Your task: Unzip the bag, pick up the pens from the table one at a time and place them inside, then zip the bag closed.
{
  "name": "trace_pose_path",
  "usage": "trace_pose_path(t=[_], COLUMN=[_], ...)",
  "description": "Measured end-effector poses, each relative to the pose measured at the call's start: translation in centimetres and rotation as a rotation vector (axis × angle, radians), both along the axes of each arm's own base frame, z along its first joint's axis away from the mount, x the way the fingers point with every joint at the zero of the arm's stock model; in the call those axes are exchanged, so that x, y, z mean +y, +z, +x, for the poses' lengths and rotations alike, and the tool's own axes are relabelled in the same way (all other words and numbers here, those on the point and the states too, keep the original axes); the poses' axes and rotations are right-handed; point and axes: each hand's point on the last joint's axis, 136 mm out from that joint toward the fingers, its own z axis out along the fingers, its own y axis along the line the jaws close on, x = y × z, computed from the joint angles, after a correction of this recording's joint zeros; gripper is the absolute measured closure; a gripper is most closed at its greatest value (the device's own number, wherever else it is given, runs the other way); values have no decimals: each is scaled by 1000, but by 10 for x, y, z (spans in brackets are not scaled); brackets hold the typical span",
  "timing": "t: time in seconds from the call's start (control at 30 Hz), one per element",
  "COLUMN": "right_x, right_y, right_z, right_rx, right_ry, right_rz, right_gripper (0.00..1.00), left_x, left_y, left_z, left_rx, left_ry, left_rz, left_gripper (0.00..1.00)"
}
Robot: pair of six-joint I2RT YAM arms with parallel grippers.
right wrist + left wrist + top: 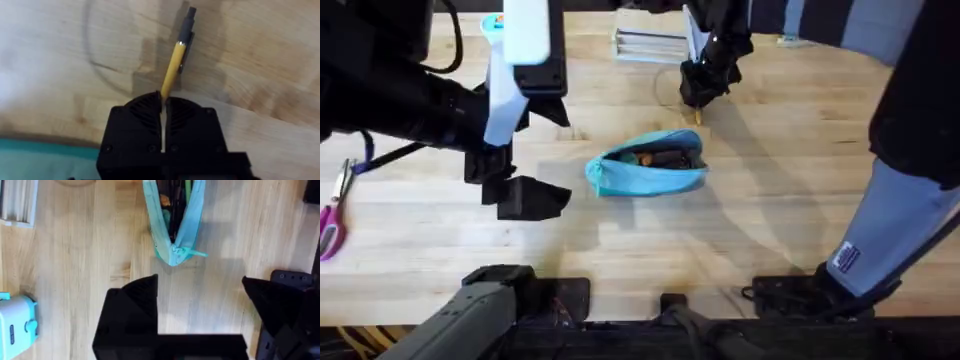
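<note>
The turquoise bag [645,165] lies unzipped at the middle of the table [770,220], with dark and coloured pens showing inside its mouth [174,210]. Its pull tab [194,253] sticks out at the end nearest my left gripper. Just behind the bag, my right gripper [700,98] is shut on a yellow pen [175,62] with a black end. The pen points out past the fingertips, close over the wood. My left gripper [200,305] hangs open to the left of the bag, with nothing between its fingers [132,310].
Pink-handled scissors [332,215] lie at the table's left edge. A turquoise toaster-like toy [17,325] stands at the back left, partly behind my left arm. A pale flat stack [650,45] sits at the back centre. Bare wood lies in front of the bag.
</note>
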Motion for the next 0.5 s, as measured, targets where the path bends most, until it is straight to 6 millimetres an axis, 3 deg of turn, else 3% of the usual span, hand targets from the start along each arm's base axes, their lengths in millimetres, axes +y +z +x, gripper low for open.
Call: trace_pose_path(t=[0.07, 0.1, 0.33, 0.4, 0.43, 0.5], right_x=[-1, -1, -2, 1, 9, 13], right_y=[9, 38, 120, 135, 156, 167], right_z=[-1, -2, -11, -17, -29, -39], right_rx=[-14, -71, -245, -273, -310, -322], right_ry=[52, 137, 333, 391, 487, 545], right_rz=[-6, -7, -9, 7, 52, 80], right_gripper=[968, 968, 967, 967, 967, 967], left_x=[0, 0, 0, 0, 0, 0], left_y=[0, 0, 0, 0, 0, 0], left_z=[0, 0, 0, 0, 0, 0], left_rx=[0, 0, 0, 0, 0, 0], left_ry=[0, 0, 0, 0, 0, 0], left_rz=[0, 0, 0, 0, 0, 0], left_gripper=[7, 7, 7, 8, 7, 8])
